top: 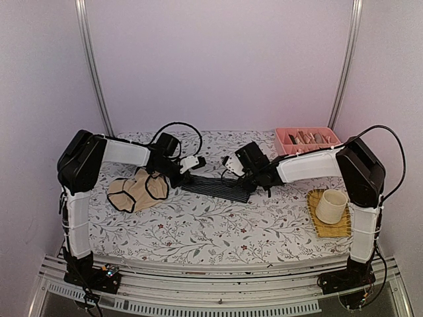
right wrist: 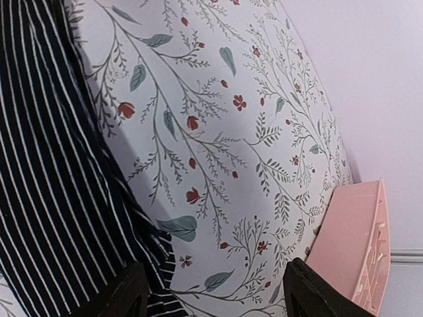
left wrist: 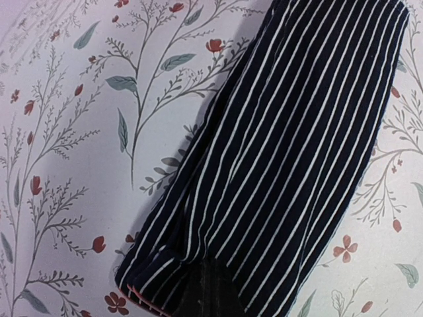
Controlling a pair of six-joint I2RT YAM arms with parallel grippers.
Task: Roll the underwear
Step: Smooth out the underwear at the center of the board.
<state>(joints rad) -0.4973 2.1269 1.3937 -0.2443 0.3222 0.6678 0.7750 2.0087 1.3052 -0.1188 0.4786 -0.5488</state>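
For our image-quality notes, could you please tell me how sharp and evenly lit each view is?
Top external: soft pinkish light, only faint shadows on the tablecloth. Left wrist: navy striped underwear sharp, no glare. Right wrist: also sharp, a grey shadow beside that underwear.

**Both arms reach in toward the middle, one gripper closed and one spread.**

The left arm [top: 78,198] rises from its base, bends at the elbow and stretches to the right. Its wrist tips down so the left gripper [top: 185,176] points low, with its fingers [left wrist: 208,290] pressed together. The right arm [top: 365,218] mirrors it, its forearm reaching left. The right gripper [top: 239,179] is lowered near the left one, its two fingers [right wrist: 125,294] standing well apart.
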